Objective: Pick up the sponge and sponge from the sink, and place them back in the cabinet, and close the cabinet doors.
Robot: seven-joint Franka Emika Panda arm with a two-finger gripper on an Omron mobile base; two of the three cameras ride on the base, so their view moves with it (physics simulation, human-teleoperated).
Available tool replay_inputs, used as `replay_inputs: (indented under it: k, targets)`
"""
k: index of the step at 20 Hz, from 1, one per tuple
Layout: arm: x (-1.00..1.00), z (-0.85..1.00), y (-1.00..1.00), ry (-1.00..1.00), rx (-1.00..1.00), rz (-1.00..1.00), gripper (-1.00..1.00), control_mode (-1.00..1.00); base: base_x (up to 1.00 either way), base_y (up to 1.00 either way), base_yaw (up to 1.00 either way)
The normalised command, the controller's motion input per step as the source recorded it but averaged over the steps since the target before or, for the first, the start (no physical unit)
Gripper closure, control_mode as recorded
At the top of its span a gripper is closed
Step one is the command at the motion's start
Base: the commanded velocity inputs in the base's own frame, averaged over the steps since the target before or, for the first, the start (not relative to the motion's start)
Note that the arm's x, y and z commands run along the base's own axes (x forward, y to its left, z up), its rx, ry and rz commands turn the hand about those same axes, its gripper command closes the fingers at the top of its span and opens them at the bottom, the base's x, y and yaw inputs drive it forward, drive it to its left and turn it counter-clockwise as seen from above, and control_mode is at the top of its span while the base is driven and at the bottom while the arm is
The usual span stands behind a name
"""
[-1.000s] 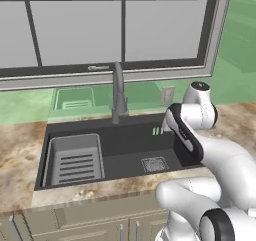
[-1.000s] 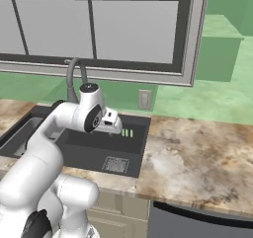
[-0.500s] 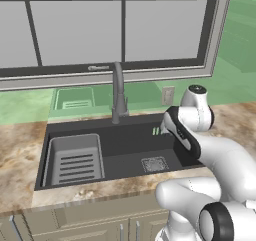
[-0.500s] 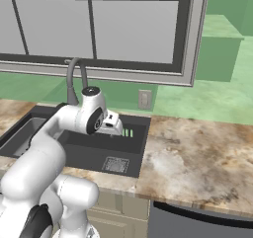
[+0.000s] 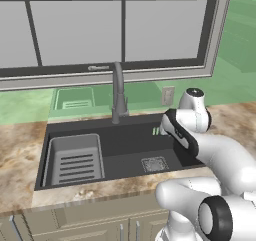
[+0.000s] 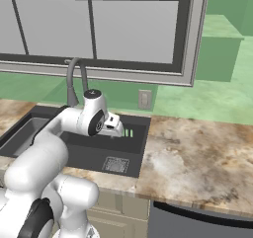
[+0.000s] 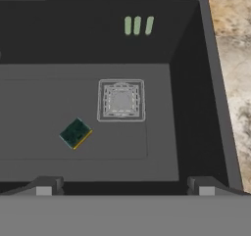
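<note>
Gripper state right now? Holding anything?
Gripper: open, fingers spread wide and nothing between them. It hangs over the sink; the dark green sponge lies loose on the basin floor beside the drain.

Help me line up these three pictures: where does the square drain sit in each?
Left base view: drain on the sink floor, right of centre.
Right base view: lower middle, below the arm.
Hand view: centre.
Shared landmark: three green slots on the basin wall.
</note>
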Motion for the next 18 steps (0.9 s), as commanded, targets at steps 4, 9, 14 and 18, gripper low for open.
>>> replay_inputs:
  k: [4, 9, 14, 18]
  targets:
    - [0.0, -0.16, 0.01, 0.01, 0.0, 0.0, -1.0, -1.0, 0.0, 0.0, 0.0]
    - [0.0, -0.2, 0.15, 0.0, 0.0, 0.0, -1.0, -1.0, 0.0, 0.0, 0.0]
    - [0.0, -0.23, 0.24, 0.0, 0.0, 0.0, -1.0, -1.0, 0.0, 0.0, 0.0]
    - [0.0, -0.21, 0.25, 0.01, 0.0, 0.0, -1.0, -1.0, 0.0, 0.0, 0.0]
